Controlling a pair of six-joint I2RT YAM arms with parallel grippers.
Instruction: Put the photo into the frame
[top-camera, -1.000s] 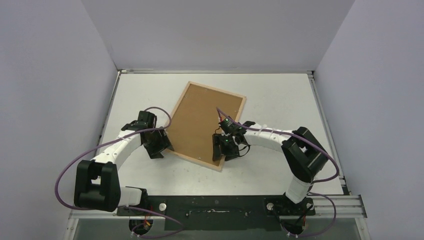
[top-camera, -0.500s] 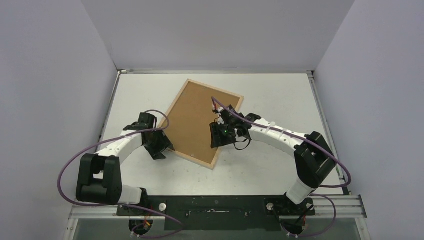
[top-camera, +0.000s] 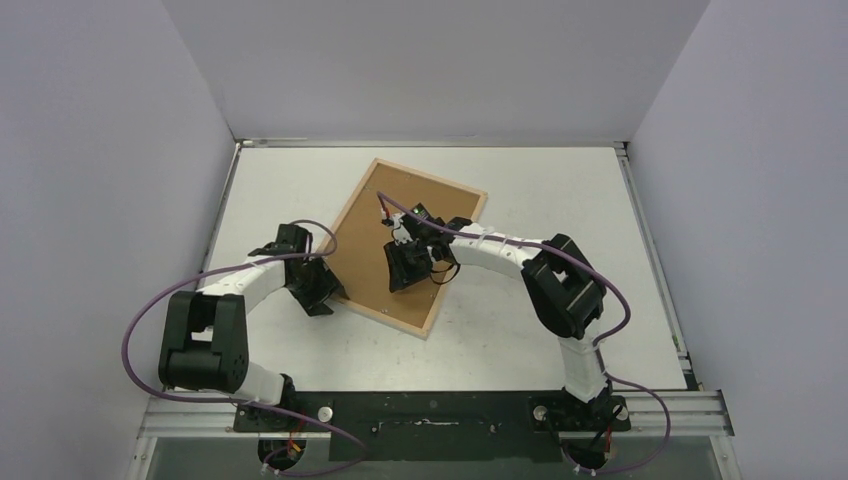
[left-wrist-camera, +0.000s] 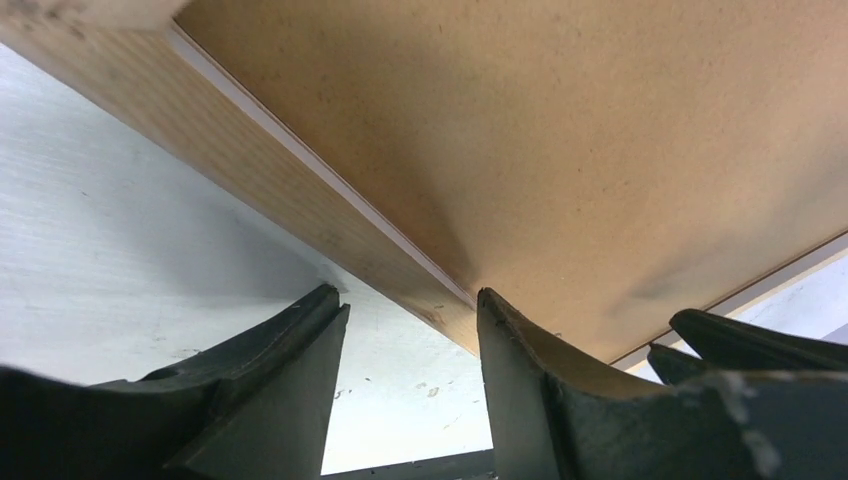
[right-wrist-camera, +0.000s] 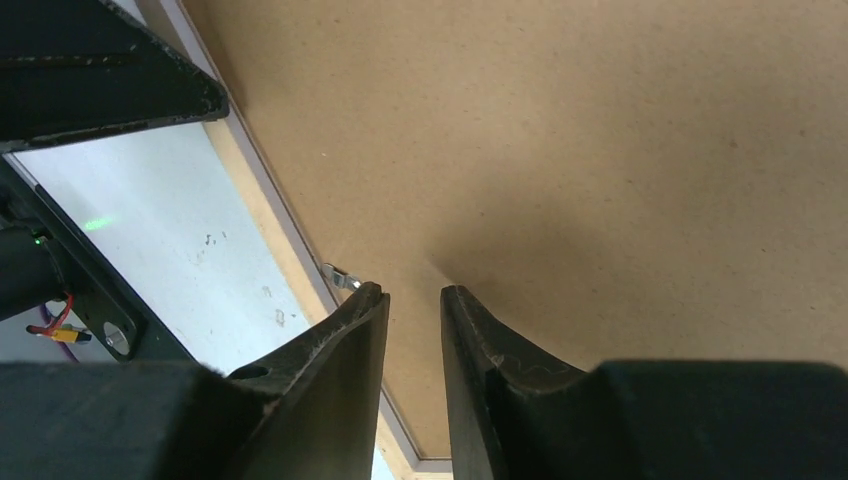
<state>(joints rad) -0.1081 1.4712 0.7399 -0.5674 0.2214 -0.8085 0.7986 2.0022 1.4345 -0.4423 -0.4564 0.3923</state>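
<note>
The frame (top-camera: 435, 177) lies face down near the middle of the table (top-camera: 560, 190), turned at an angle so that one corner points toward the near edge. The brown backing board (top-camera: 370, 230) sits inside its pale wood rim. I cannot see the photo anywhere; if it is in the frame at all, the board hides it.

The left gripper (left-wrist-camera: 410, 300) stands at the frame's left side, fingers moderately apart and astride the wood rail: one tip over bare table, the other at the edge of the board. Table shows between the outer finger and the rail, so it looks like bracing more than clamping.

The right gripper (right-wrist-camera: 412, 292) hangs low over the board, its fingers drawn to a narrow slit with nothing between them. Just beside its tips, at the inner edge of the rim, a small metal tab (right-wrist-camera: 340, 275) sticks up.

To my eye the job is at the closing stage, with the back being secured. The next move likely calls for the right fingertips to reach that tab and press it flat over the board while the left one steadies the frame against sliding
</note>
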